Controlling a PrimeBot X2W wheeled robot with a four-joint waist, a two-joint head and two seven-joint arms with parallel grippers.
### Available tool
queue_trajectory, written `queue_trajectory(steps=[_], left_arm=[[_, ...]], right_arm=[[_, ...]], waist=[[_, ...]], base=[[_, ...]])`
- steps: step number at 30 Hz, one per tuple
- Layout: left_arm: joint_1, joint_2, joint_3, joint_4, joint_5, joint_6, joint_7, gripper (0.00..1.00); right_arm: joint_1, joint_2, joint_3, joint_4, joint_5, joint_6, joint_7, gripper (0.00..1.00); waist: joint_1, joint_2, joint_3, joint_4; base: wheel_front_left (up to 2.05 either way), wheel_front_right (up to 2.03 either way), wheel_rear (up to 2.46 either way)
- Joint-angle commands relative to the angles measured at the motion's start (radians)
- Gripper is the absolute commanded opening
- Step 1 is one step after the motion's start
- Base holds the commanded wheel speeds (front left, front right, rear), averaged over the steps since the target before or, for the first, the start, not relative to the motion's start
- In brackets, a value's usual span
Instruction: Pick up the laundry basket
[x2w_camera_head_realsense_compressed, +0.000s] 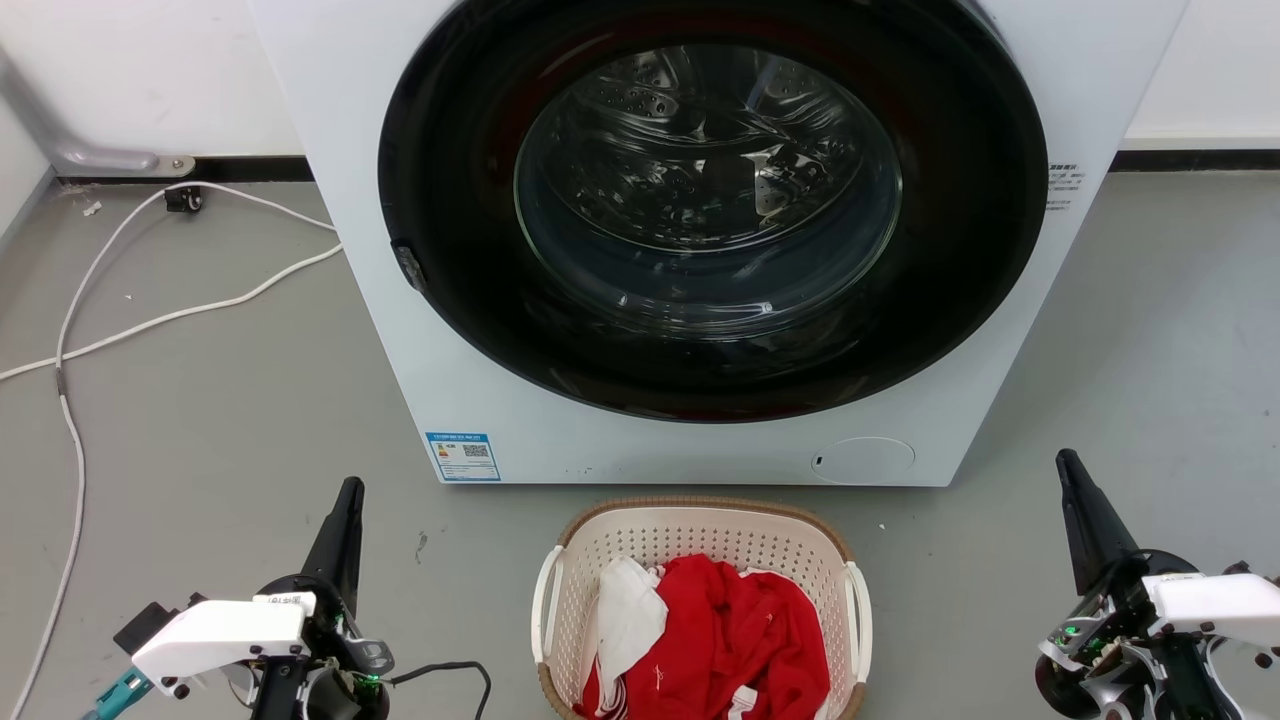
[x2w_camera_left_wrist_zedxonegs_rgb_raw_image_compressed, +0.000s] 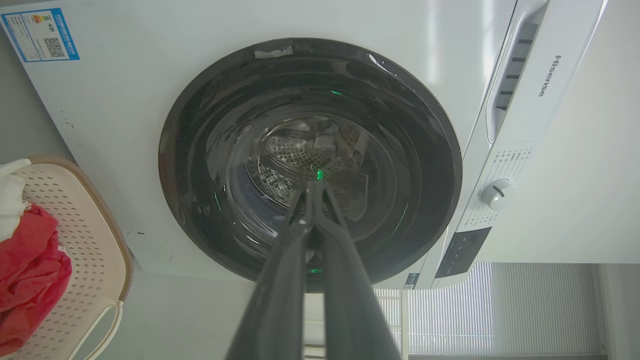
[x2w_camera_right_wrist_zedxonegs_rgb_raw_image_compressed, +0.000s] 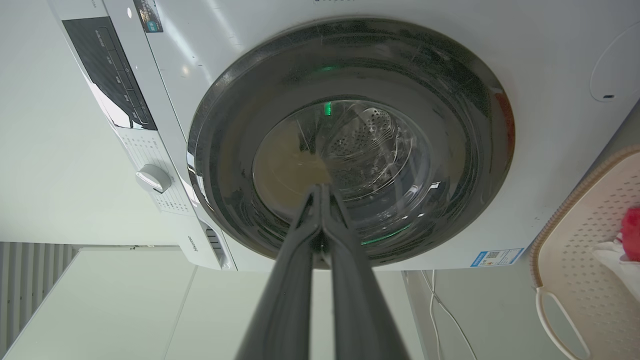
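Note:
The laundry basket (x2w_camera_head_realsense_compressed: 700, 535) stands on the grey floor just in front of the washing machine, at the bottom middle of the head view. It is cream with perforated walls, a brown rim and white side handles, and holds red and white clothes (x2w_camera_head_realsense_compressed: 715, 625). Its edge also shows in the left wrist view, laundry basket (x2w_camera_left_wrist_zedxonegs_rgb_raw_image_compressed: 82, 260), and in the right wrist view, laundry basket (x2w_camera_right_wrist_zedxonegs_rgb_raw_image_compressed: 582, 250). My left gripper (x2w_camera_head_realsense_compressed: 350, 487) is to its left and my right gripper (x2w_camera_head_realsense_compressed: 1063, 458) to its right, both well apart from it, fingers pressed together and empty. The tips meet in each wrist view, left gripper (x2w_camera_left_wrist_zedxonegs_rgb_raw_image_compressed: 314, 184), right gripper (x2w_camera_right_wrist_zedxonegs_rgb_raw_image_compressed: 320, 187).
A white front-loading washing machine (x2w_camera_head_realsense_compressed: 420, 330) with a closed dark round door (x2w_camera_head_realsense_compressed: 705, 215) stands close behind the basket. White cables (x2w_camera_head_realsense_compressed: 70, 420) trail over the floor at the left. Bare grey floor lies on both sides of the basket.

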Motion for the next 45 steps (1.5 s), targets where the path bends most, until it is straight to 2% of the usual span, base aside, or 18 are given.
queue_trajectory(steps=[1,45], left_arm=[[-0.011,0.000,0.003,0.001,0.004,-0.005,0.003,0.00],[-0.012,-0.002,0.005,0.001,0.005,-0.005,0.004,0.00]], right_arm=[[-0.010,0.002,-0.001,0.001,-0.008,0.000,0.002,0.00],[-0.011,0.003,-0.002,0.001,-0.007,0.000,0.002,0.00]], waist=[[0.0000,0.0000,0.000,0.000],[0.0000,0.0000,0.000,0.000]], base=[[0.00,0.00,0.00],[0.00,0.00,0.00]])
